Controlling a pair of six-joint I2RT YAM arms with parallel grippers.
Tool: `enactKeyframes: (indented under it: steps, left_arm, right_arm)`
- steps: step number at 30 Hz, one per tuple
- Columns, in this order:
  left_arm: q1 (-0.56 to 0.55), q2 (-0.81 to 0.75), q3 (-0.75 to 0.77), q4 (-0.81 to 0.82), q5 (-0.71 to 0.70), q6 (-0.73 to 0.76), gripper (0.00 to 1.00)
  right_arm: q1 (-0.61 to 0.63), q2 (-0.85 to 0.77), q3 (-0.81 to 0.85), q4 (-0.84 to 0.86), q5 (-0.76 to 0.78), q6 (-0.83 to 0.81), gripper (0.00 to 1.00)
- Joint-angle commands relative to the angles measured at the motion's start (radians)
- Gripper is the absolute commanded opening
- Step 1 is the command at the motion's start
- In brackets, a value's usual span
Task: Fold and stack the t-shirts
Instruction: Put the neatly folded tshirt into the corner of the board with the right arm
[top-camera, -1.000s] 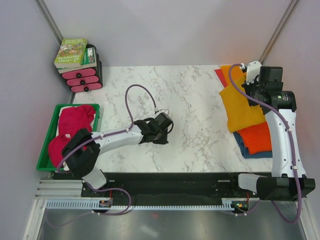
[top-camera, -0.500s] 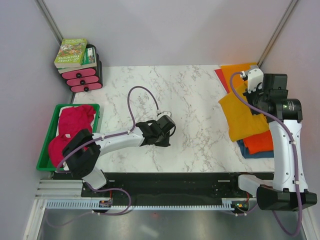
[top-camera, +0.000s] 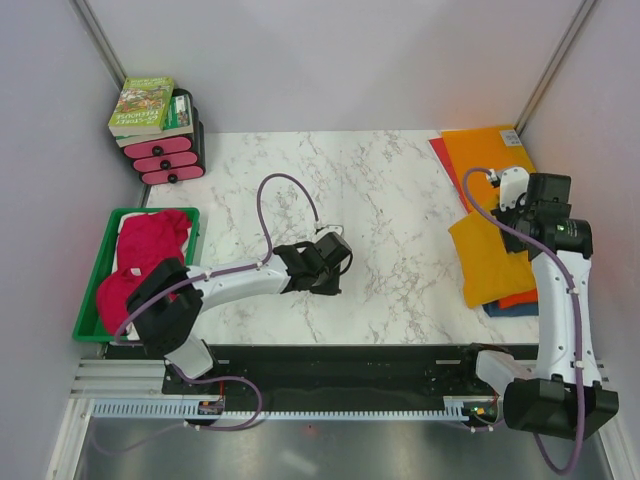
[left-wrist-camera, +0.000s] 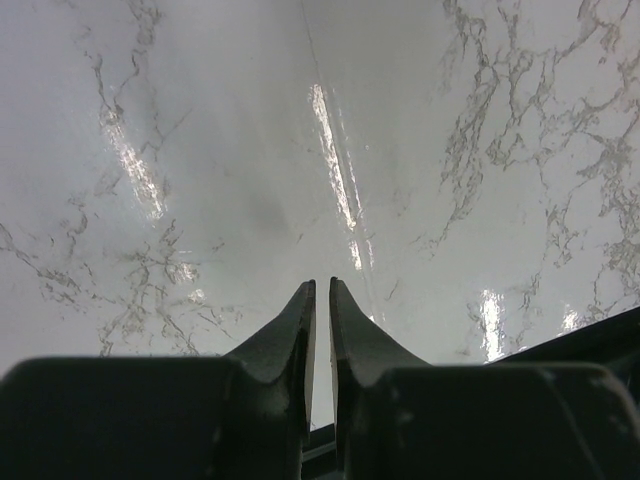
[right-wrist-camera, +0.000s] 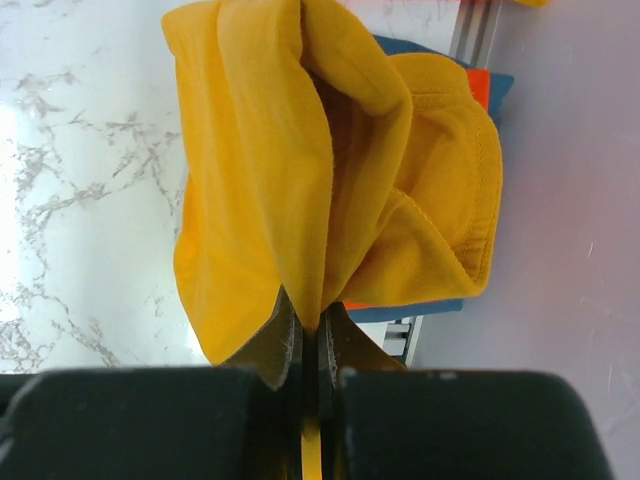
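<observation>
My right gripper (top-camera: 512, 196) is shut on a bunched fold of the golden-orange t-shirt (top-camera: 488, 262). The shirt hangs from the jaws and drapes over the stack at the right table edge. In the right wrist view the cloth (right-wrist-camera: 330, 170) is pinched between my fingertips (right-wrist-camera: 310, 318). Beneath it slivers of the red-orange t-shirt (top-camera: 522, 297) and the blue t-shirt (top-camera: 510, 310) show. Magenta-pink t-shirts (top-camera: 145, 255) lie bunched in the green bin (top-camera: 150, 212) at left. My left gripper (top-camera: 322, 268) hovers shut and empty over bare marble (left-wrist-camera: 320, 290).
Stiff orange (top-camera: 485, 150) and red (top-camera: 440, 155) sheets lie at the back right corner. A stack of books on pink drawers (top-camera: 158, 135) stands at the back left. The right wall (right-wrist-camera: 560, 250) runs close beside the shirt stack.
My right gripper has moved toward the near edge with the golden-orange shirt, dragging it over the stack and uncovering the orange sheet behind. The left arm has barely moved.
</observation>
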Motion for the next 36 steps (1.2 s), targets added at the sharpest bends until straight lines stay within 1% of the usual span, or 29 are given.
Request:
enactKeyframes:
  steps: [1,6,15,19,29,33,36]
  left_arm:
    - [-0.009,0.019,-0.001,0.006,0.001,-0.031,0.16]
    - [-0.010,0.024,-0.001,0.006,-0.002,-0.030,0.16]
    - [-0.013,0.057,0.007,0.004,0.007,-0.036,0.16]
    - [-0.018,0.067,0.011,0.006,0.009,-0.034,0.16]
    - [-0.021,0.080,0.002,0.004,0.010,-0.033,0.15]
    - [-0.021,0.094,0.011,0.004,0.015,-0.034,0.15]
    - [-0.023,0.099,0.016,0.004,0.017,-0.027,0.15]
  right_arm:
    - [-0.094,-0.014,-0.040,0.124,-0.059,-0.040,0.00]
    - [-0.218,0.020,-0.078,0.176,-0.144,-0.067,0.00]
    - [-0.358,0.081,-0.118,0.266,-0.204,-0.097,0.00]
    - [-0.399,0.133,-0.130,0.322,-0.216,-0.081,0.00]
    - [-0.536,0.280,-0.240,0.492,-0.247,-0.031,0.00]
    - [-0.563,0.319,-0.290,0.593,-0.239,-0.009,0.00]
    - [-0.586,0.363,-0.304,0.636,-0.245,0.003,0.00]
